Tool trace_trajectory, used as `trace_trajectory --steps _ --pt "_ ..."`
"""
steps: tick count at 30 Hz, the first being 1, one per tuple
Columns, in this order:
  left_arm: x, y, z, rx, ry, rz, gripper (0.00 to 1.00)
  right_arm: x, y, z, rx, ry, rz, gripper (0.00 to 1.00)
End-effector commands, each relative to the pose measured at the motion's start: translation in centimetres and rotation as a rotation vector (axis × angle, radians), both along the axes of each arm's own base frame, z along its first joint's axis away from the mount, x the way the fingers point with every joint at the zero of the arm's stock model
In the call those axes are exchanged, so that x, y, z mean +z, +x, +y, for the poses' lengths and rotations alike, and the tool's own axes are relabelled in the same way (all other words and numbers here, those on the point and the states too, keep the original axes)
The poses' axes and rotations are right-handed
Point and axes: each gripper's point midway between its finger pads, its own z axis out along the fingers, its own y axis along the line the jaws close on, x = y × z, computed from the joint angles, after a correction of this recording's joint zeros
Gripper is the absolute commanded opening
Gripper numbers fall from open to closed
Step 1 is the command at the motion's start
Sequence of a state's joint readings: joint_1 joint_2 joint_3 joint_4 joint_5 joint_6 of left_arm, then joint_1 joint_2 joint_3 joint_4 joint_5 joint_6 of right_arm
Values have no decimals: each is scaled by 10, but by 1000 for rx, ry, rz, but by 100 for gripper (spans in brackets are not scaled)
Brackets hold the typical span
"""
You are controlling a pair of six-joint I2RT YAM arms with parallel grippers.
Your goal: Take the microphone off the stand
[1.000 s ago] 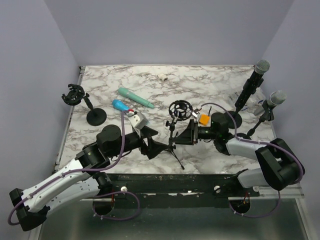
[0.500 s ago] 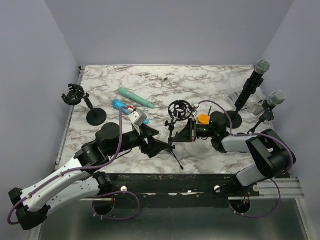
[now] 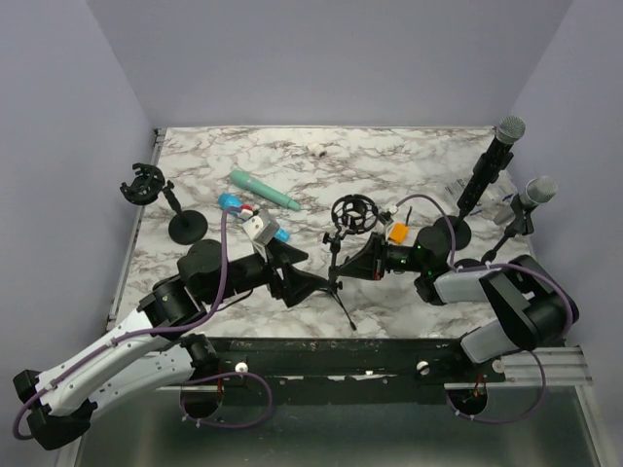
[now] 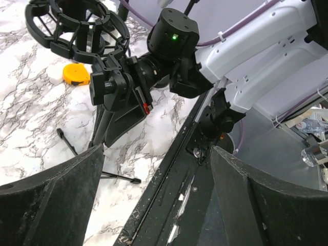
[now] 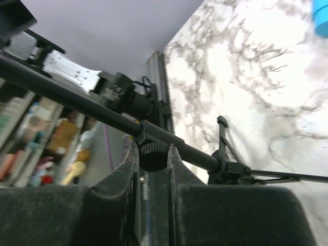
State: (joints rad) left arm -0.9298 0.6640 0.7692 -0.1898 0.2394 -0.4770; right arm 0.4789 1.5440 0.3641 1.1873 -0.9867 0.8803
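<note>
A black tripod stand (image 3: 336,272) with an empty round shock mount (image 3: 351,211) stands at the table's front middle. My right gripper (image 3: 342,267) is shut on the stand's knob (image 5: 153,155), where the pole (image 5: 77,100) joins. My left gripper (image 3: 321,285) is open and empty, just left of the pole; the stand (image 4: 105,110) shows beyond its left finger (image 4: 51,197). Two grey-headed microphones sit in stands at the right: a tall one (image 3: 490,165) and a shorter one (image 3: 529,199). A teal microphone (image 3: 265,191) and a blue one (image 3: 234,202) lie loose on the table.
An empty black stand with a round base (image 3: 175,216) is at the left. A small white object (image 3: 317,150) lies near the back wall. An orange tape measure (image 4: 75,75) lies behind the tripod. The table's black front rail (image 4: 169,174) runs under my left gripper.
The left wrist has risen slightly. The right arm's elbow has shifted and its gripper has closed on the stand. The stand has barely moved.
</note>
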Motion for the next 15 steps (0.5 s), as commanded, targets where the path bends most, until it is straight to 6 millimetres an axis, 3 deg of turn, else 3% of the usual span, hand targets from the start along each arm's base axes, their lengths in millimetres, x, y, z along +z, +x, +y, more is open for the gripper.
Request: trace_trajectory --steps 1,5,11,12,15 --pt "6 -4 4 -4 -38 -14 83 -31 19 -16 -153 -157 -197 1" --pt "9 -7 5 -5 -72 -28 83 -27 19 -15 -186 -189 -284 1" --pt "10 -10 10 3 -92 -22 83 -34 23 -9 -212 -271 -275 1" --pt "9 -11 12 6 -93 -20 83 -34 24 -10 -224 -282 -262 3" --pt "11 -13 18 19 -99 -24 83 -27 22 -14 -254 -290 -226 23"
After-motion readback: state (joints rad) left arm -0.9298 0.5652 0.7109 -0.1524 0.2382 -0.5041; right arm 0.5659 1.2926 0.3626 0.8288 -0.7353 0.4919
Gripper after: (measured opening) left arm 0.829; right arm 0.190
